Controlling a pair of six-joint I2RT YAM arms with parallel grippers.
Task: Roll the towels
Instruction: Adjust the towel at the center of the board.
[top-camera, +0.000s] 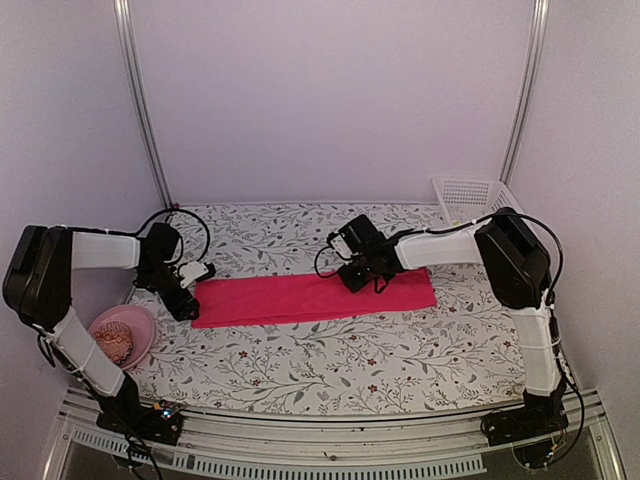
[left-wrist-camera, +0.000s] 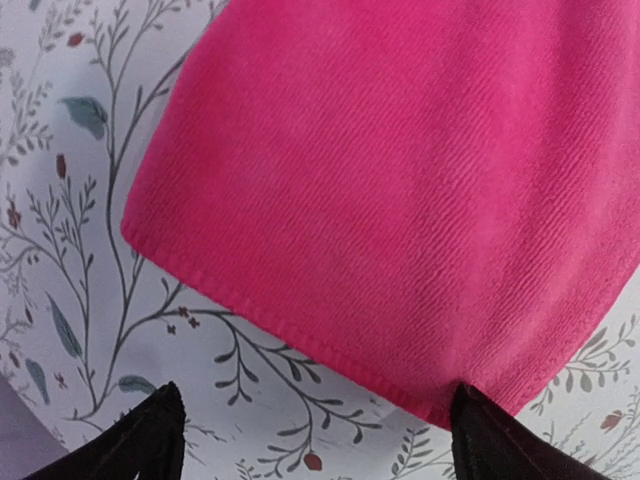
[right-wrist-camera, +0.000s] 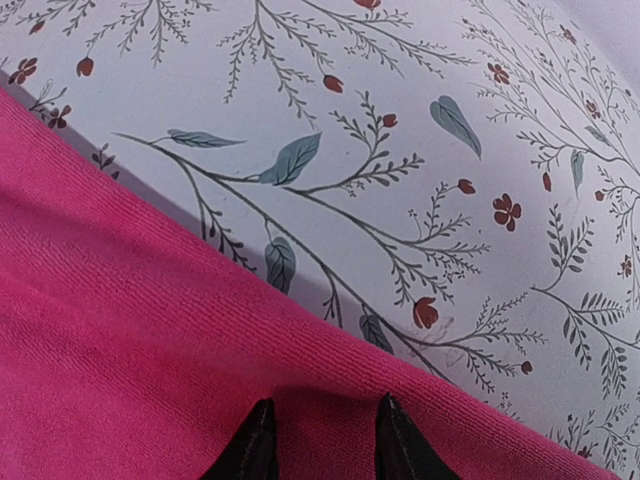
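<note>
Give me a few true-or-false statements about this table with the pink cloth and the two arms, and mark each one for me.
1. The bright pink cloth towel lies as a long flat strip on the flower-patterned table. True.
2. The round pink bowl stands on the towel. False: it sits near the left arm, apart from the towel.
3. The white plastic basket stands at the far right corner. True.
4. The left gripper has its fingers shut. False: they stand wide apart at the towel's left end.
5. The right gripper has its tips near the towel's far long edge. True.
</note>
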